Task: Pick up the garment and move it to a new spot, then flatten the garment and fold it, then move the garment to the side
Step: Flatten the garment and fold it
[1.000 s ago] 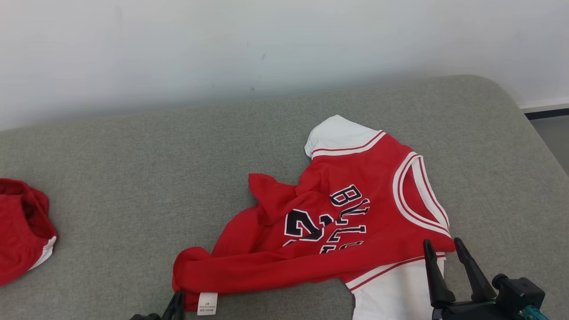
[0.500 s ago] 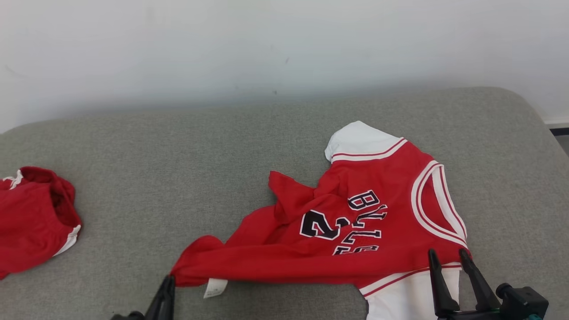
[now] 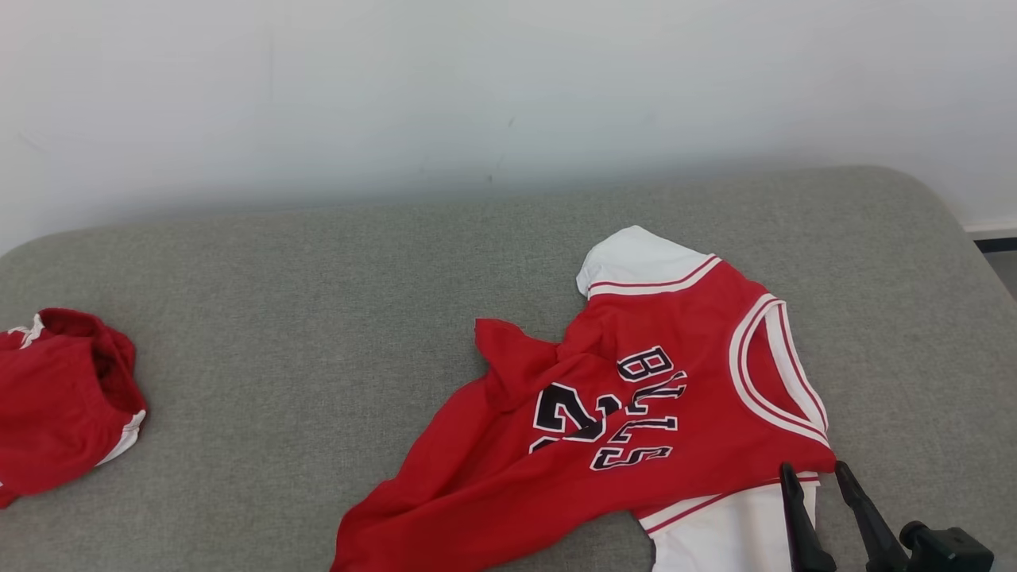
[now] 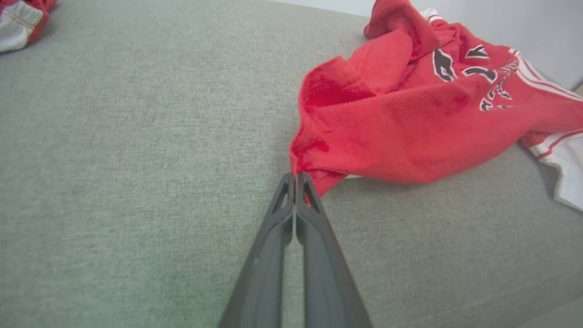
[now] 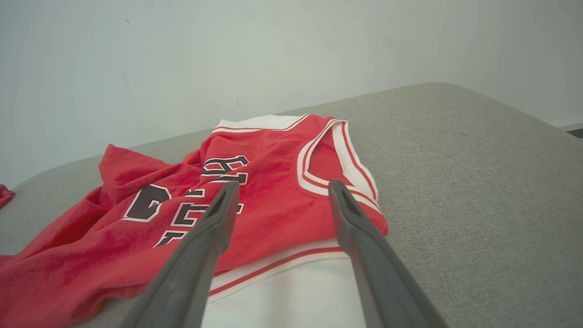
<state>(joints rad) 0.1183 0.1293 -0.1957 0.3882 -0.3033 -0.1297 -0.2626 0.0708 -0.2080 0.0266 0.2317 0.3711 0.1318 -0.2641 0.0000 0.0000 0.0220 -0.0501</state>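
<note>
Closest in, the left gripper (image 4: 296, 175) has its two fingers squeezed flat together, tips right at the near corner of the red jersey (image 3: 699, 373). I think it's got that corner pinched, though any cloth between the tips is hard to make out. The right gripper (image 3: 813, 473) is spread wide with nothing in it, its fingers pointing over the white sleeve panel at the jersey's near right edge. The jersey itself lies rumpled on the right half of the grey padded surface (image 3: 278, 318) — lettering and a number face up, neck opening toward the right, a red flap bunched up mid-way, another white sleeve at the far end. Way off at the left edge sits another red garment (image 3: 56, 405) with white trim — well apart from the jersey. Behind it all is a plain white wall (image 3: 477, 95).
</note>
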